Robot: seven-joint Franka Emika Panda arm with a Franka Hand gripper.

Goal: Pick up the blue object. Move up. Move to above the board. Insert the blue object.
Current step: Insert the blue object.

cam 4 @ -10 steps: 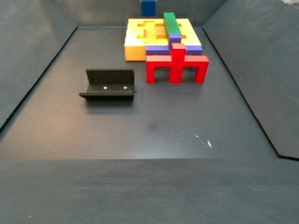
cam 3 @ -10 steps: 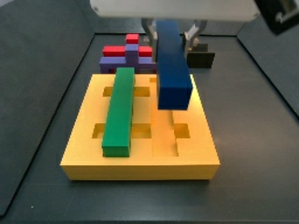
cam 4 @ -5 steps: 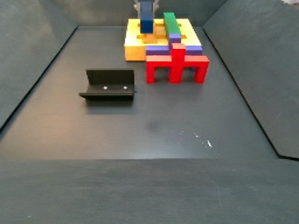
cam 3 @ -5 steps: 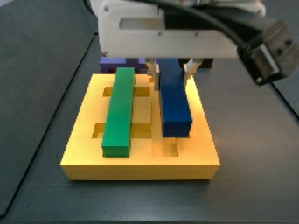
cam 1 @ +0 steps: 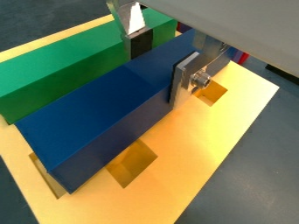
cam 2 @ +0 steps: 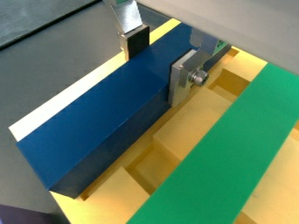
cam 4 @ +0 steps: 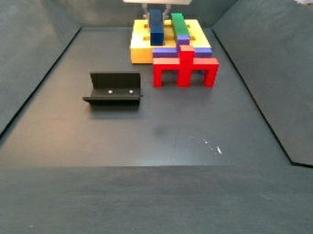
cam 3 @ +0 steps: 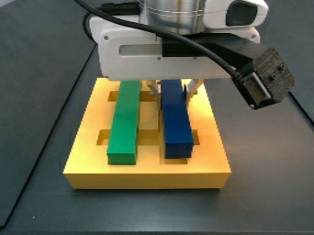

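Note:
The blue object is a long dark-blue bar held lengthwise just above a groove of the yellow board, to the right of the green bar. My gripper stands over the bar's middle, its fingers down on either side and shut on it. In both wrist views the bar runs between the silver fingers, and the dark pads press its sides. The board shows beneath. In a side view the gripper is near the bar's middle.
The green bar lies parallel beside the blue one. A red piece and purple blocks stand against the board's near side. The dark fixture stands on the grey floor to the left.
The gripper came down with the blue bar. The bar went from hanging high above the board to being held just above the groove beside the green bar.

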